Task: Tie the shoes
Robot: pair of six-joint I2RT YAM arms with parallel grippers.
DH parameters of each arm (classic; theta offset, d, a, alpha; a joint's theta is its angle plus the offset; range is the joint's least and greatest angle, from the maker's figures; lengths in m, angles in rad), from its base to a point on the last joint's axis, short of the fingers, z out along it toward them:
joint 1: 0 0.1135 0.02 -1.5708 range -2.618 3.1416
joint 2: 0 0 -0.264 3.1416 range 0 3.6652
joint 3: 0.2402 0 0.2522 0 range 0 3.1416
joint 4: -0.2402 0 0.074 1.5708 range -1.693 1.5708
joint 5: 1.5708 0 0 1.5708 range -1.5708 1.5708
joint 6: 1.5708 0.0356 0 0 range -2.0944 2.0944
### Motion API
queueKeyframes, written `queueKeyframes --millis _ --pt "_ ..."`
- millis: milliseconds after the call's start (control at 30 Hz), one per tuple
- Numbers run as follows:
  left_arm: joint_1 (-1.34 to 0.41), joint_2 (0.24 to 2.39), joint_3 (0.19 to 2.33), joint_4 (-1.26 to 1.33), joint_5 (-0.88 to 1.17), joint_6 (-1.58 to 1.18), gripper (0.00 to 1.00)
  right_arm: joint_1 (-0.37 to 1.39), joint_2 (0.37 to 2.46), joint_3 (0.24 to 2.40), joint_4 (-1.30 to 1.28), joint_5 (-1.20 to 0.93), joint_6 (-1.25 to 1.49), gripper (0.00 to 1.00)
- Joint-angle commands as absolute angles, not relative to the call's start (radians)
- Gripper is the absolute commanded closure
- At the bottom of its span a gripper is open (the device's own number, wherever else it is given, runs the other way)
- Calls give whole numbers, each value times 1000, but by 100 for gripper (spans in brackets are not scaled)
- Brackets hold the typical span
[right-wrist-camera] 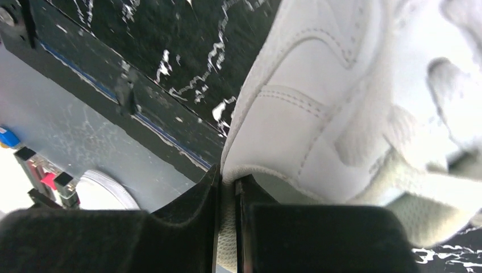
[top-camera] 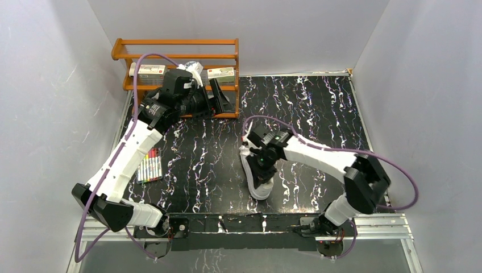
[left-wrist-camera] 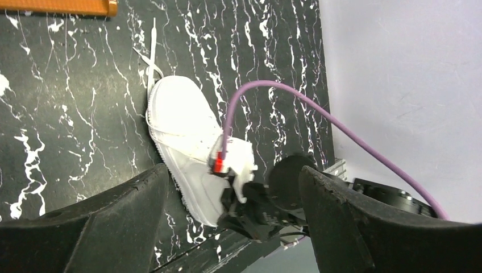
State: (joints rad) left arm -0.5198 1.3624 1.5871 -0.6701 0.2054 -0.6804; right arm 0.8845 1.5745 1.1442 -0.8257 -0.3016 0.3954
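While our right hand (right-wrist-camera: 226, 187) pinches the white sneaker (right-wrist-camera: 307, 96) by its heel collar, our left hand (top-camera: 220, 98) hangs wide open beside the wooden rack (top-camera: 176, 42).

Cannot see most of the sneaker (top-camera: 260, 194) from above, covered by the right gripper (top-camera: 263, 170); up close, its upper blurred and cut off at the wrist view's right edge; labels on boxes (top-camera: 149, 70) in the far-left rack (top-camera: 176, 57) too small to read.

The all-white low-top shoe (top-camera: 250, 173) (left-wrist-camera: 182, 125) (right-wrist-camera: 318, 96) stands upright on the table (top-camera: 318, 114), heel by the near edge, toe pointing away, a loose lace (left-wrist-camera: 150, 62) trailing past the toe.
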Motion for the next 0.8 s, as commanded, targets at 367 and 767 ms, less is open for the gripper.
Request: queueKeyframes --millis 367,767 --pt "-523 1296 1314 -656 350 -820 18 874 1455 1123 -804 -266 452 36" --pt "-523 1461 1130 -456 533 -873 20 610 1312 1133 -937 -261 349 30"
